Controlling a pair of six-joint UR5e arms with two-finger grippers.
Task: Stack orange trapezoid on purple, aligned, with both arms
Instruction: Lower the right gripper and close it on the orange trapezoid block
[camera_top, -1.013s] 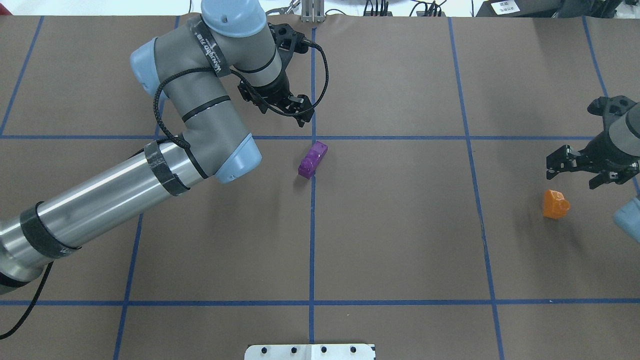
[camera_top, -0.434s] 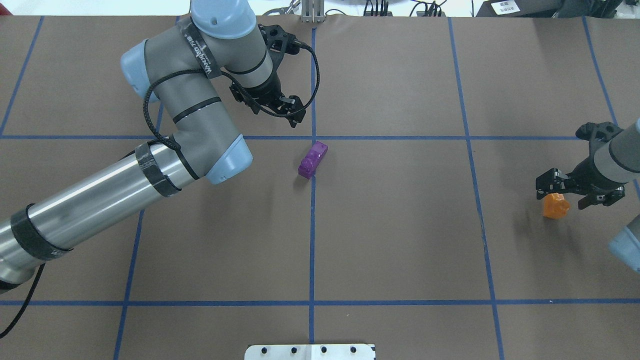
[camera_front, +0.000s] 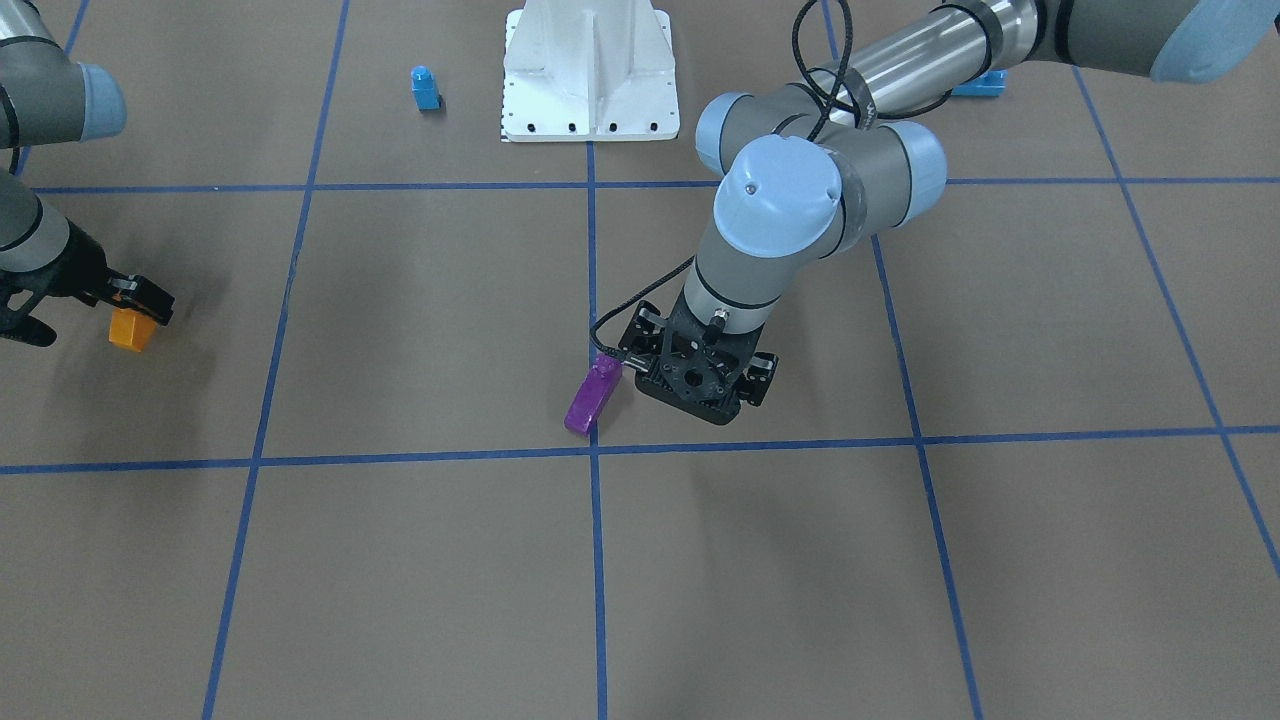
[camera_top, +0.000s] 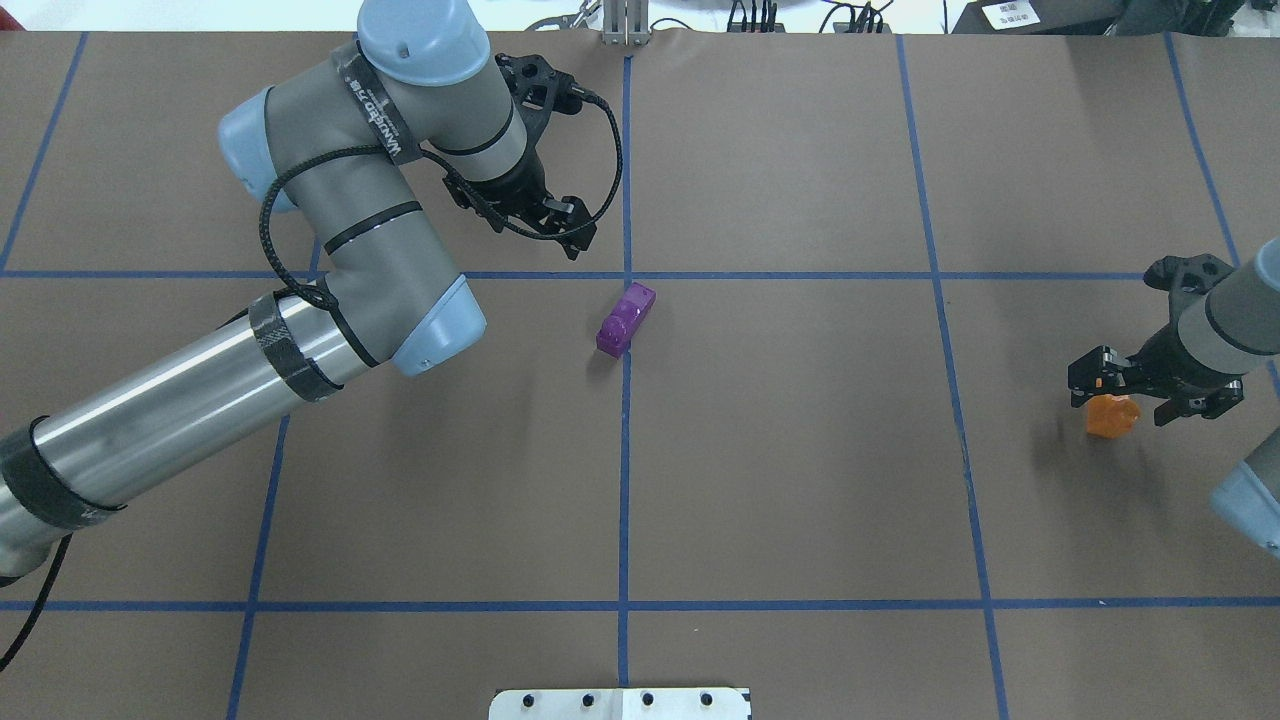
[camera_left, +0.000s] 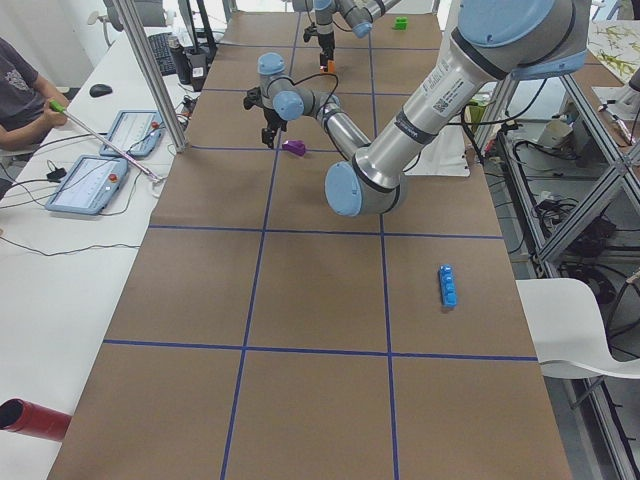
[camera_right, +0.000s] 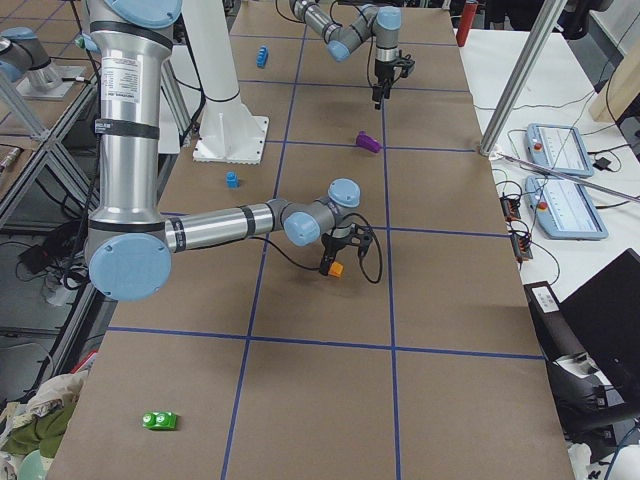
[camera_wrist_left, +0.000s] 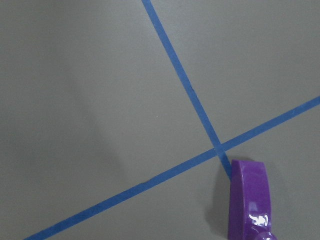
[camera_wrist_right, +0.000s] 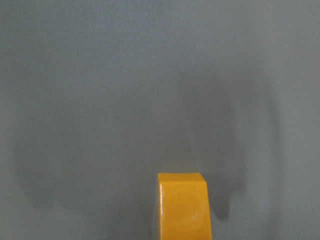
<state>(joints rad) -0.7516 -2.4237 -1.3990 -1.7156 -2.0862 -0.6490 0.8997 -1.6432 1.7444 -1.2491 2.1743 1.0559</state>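
Well right of the purple brick (camera_top: 627, 318), the right gripper (camera_top: 1138, 396) hangs spread over the orange trapezoid (camera_top: 1112, 416); it should probably centre squarely before pinching. Near the purple brick, the left gripper (camera_top: 528, 213) hovers spread.

Left arm (camera_left: 420, 110): we see it near and large, entering from the upper right and bending at a blue-capped elbow.
Left gripper (camera_left: 269, 133): pointed down, near the purple (camera_left: 294, 147) but apart from it.
Purple: lying on the table (camera_left: 320, 400) by a crossing of blue tape lines.
Right gripper (camera_left: 324, 55): far and small, directly at the orange trapezoid (camera_left: 329, 68); we cannot tell whether they touch.
Long blue brick (camera_left: 449, 286): alone, well apart from both.
Operator (camera_left: 18, 88): at the left edge, beside two tablets (camera_left: 90, 185).
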